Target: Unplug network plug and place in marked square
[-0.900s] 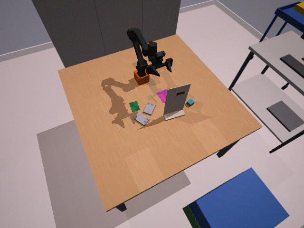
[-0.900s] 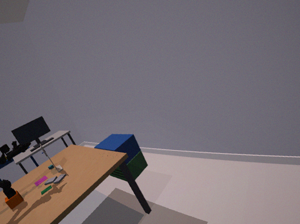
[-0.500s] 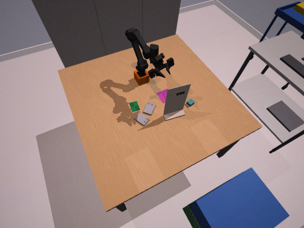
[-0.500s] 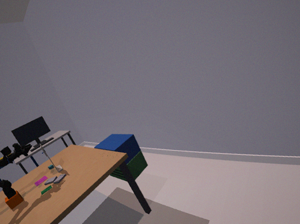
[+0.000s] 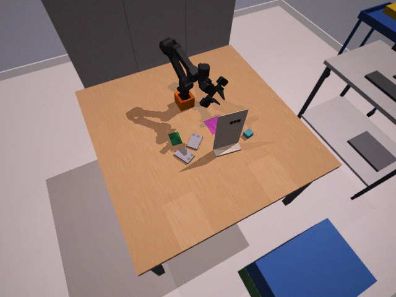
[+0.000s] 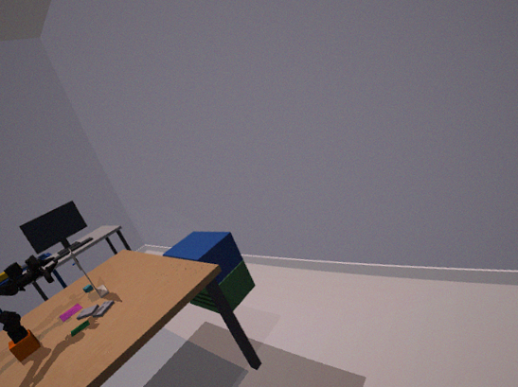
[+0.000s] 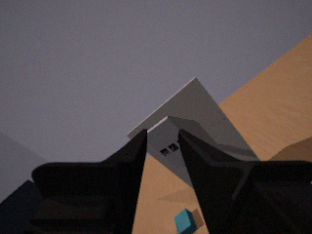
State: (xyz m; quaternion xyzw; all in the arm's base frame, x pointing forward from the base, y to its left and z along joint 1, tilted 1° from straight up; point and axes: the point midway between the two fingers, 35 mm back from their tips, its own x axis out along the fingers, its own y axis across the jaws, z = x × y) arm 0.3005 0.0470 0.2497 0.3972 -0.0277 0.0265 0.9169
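Observation:
The upright panel (image 5: 225, 135) (image 6: 85, 276) (image 7: 197, 99) stands on a pale foot. The wrist view shows its socket block (image 7: 167, 131) with dark openings, partly behind the right finger. No plug shows in the wrist view; a small blue spot (image 6: 73, 264) at the panel in the exterior view may be the plug. My gripper (image 5: 222, 101) (image 6: 53, 269) (image 7: 163, 133) is partly open and empty, in the air on the robot's side of the panel, rolled at a slant to it. A flat magenta square (image 5: 210, 124) (image 6: 71, 312) lies on the table, partly hidden by the panel in the top view.
A teal cube (image 5: 248, 133) (image 6: 87, 288) (image 7: 184, 222) lies beside the panel. A green flat piece (image 5: 175, 138) (image 6: 80, 328) and two grey plates (image 5: 194, 141) (image 5: 184, 155) lie on the table (image 5: 153, 192) to the panel's left in the top view. The orange arm base (image 5: 184, 101) stands behind.

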